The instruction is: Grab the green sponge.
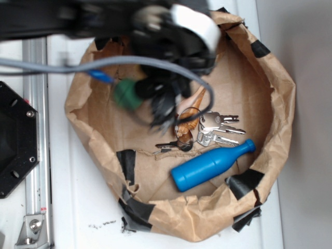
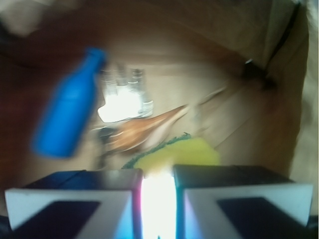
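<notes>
The green sponge [image 1: 126,94] is yellow with a green edge, lying on the floor of the brown paper basin [image 1: 270,78], beside the brown wooden piece. My gripper [image 1: 162,111] hangs above it. Whether the dark fingers touch the sponge is unclear because of blur. In the wrist view the gripper [image 2: 158,199] has its two fingers close together, with only a narrow bright slit and nothing between them. The green sponge shows in that view. Past the fingertips it lies, yellow with a green edge.
A blue bottle [image 1: 212,165] lies at the basin's front right. Keys [image 1: 218,128] and a brown wooden piece [image 1: 187,127] lie in the middle. A grey cable [image 1: 78,65] crosses above. The basin walls are patched with black tape [image 1: 127,163].
</notes>
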`<action>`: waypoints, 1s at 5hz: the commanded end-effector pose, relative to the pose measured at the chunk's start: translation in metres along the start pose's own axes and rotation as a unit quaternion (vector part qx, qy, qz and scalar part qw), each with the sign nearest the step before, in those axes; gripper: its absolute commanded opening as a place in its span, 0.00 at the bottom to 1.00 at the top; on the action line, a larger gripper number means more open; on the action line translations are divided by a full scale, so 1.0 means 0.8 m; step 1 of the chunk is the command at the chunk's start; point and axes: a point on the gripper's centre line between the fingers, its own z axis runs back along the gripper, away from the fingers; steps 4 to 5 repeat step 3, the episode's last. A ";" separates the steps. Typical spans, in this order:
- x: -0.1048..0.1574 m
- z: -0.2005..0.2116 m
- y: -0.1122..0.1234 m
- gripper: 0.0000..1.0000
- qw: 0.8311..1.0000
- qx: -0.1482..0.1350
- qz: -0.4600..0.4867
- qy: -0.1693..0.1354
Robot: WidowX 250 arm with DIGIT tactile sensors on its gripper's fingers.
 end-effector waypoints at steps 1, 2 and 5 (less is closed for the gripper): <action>0.025 0.062 -0.015 0.00 0.994 -0.016 0.103 -0.014; 0.031 0.058 -0.015 0.00 0.992 -0.029 0.122 -0.019; 0.034 0.056 -0.013 0.00 0.988 -0.035 0.148 -0.014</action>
